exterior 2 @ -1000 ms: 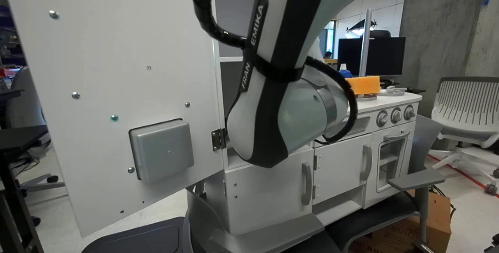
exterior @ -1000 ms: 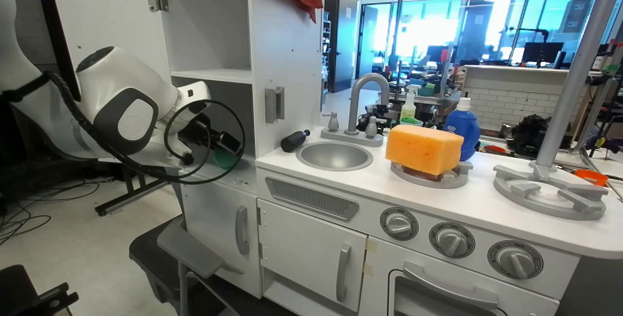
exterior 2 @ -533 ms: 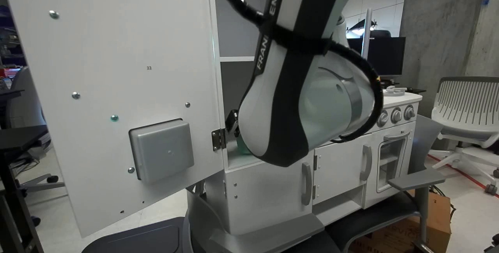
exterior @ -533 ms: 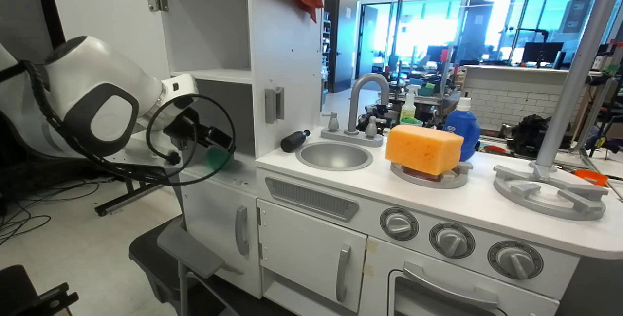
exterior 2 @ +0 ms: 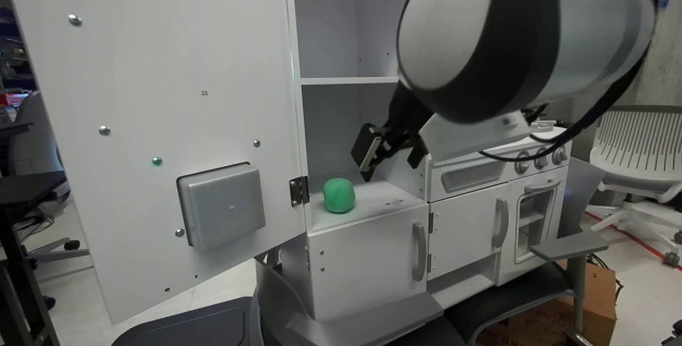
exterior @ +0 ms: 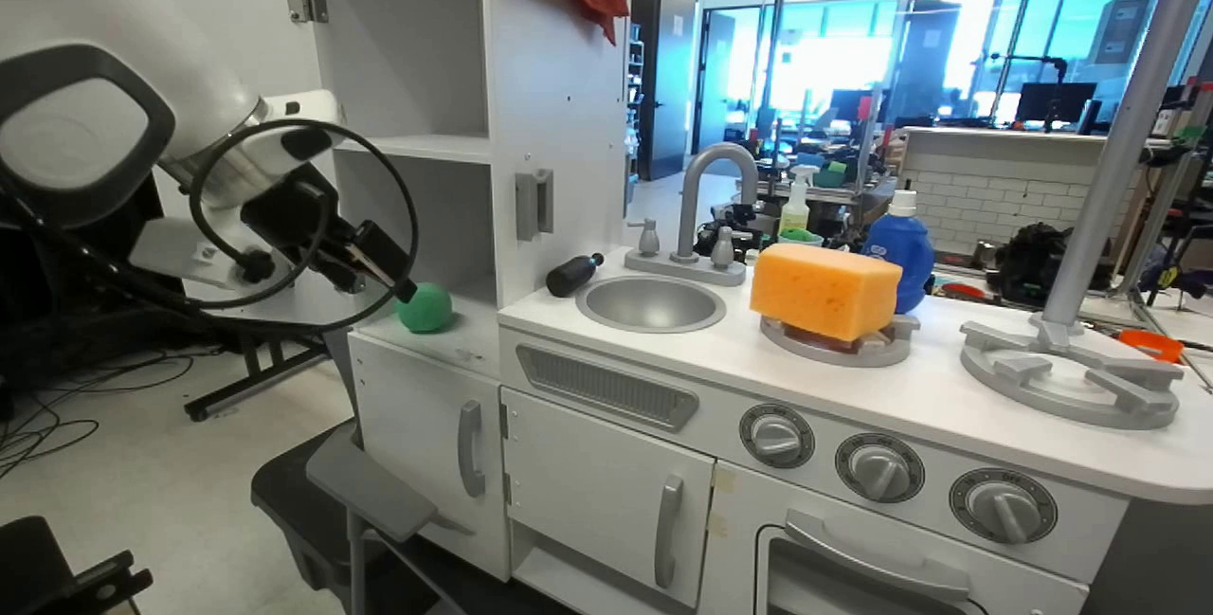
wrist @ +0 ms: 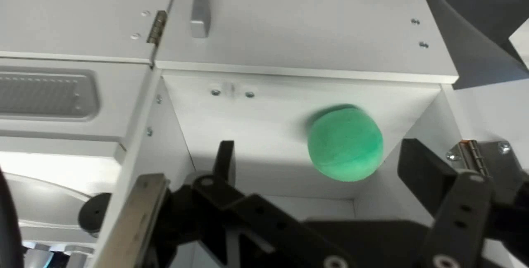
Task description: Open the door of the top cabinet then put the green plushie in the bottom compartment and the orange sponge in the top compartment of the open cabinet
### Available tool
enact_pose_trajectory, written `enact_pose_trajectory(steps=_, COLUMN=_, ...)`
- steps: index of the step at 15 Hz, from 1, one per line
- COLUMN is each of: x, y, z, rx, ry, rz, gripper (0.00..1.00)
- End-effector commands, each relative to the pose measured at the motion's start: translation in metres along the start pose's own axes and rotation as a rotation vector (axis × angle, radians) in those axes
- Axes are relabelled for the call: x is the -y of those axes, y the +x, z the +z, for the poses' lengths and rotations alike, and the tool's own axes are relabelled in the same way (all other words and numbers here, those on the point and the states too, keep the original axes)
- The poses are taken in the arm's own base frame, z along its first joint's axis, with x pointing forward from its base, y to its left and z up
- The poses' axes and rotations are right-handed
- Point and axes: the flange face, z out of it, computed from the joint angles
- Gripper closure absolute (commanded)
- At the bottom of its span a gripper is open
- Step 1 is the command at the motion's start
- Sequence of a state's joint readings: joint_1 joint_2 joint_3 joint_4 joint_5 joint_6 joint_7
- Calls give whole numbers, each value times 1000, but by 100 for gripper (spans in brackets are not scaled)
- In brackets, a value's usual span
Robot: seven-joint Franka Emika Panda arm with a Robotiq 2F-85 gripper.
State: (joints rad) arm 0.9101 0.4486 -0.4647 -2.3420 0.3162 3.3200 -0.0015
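your gripper (exterior 2: 390, 165) hangs empty, jaws wide apart, by the white-walled bottom compartment (exterior 2: 331, 127) where the round green soft plushie (exterior 2: 339, 195) rests, and your likely next target, the yellow-orange rectangular foam sponge (exterior: 823, 291), lies rightward in an exterior view, beyond the grey round sink (exterior: 654, 307).

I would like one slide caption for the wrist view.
The green plushie rests in the bottom compartment, framed by the open, empty tool.
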Motion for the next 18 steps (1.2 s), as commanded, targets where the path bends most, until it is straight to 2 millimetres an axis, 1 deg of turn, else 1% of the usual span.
enact_pose_trajectory(steps=1, x=-56, y=4, z=-50, rx=163, ry=37, rz=-32, gripper=0)
enact_pose_trajectory(steps=2, x=-77, y=14, z=-57, rx=197, ry=30, rz=-31, gripper=0)
enact_pose_trajectory(steps=3, x=-100, y=20, z=-65, rx=222, ry=26, rz=-31, gripper=0)
enact_pose_trajectory(steps=4, x=-124, y=33, z=-74, rx=243, ry=14, rz=-31, gripper=0)
enact_pose_trajectory(steps=6, x=-161, y=50, z=-89, rx=274, ry=-9, rz=-28, gripper=0)
enact_pose_trajectory(steps=7, x=-177, y=60, z=-97, rx=283, ry=-23, rz=-30, gripper=0)
enact_pose_trajectory(steps=9, x=-202, y=78, z=-110, rx=275, ry=-62, rz=-30, gripper=0)
enact_pose_trajectory(steps=10, x=-211, y=87, z=-111, rx=272, ry=-70, rz=-24, gripper=0)
enact_pose_trajectory(steps=11, x=-218, y=94, z=-111, rx=266, ry=-89, rz=-9, gripper=0)
enact_pose_trajectory(steps=12, x=-231, y=101, z=-103, rx=259, ry=-126, rz=-3, gripper=0)
enact_pose_trajectory(steps=14, x=-248, y=113, z=-94, rx=244, ry=-150, rz=24, gripper=0)
enact_pose_trajectory(steps=17, x=-270, y=126, z=-69, rx=230, ry=-204, rz=72, gripper=0)
enact_pose_trajectory(steps=18, x=-279, y=129, z=-57, rx=239, ry=-224, rz=84, gripper=0)
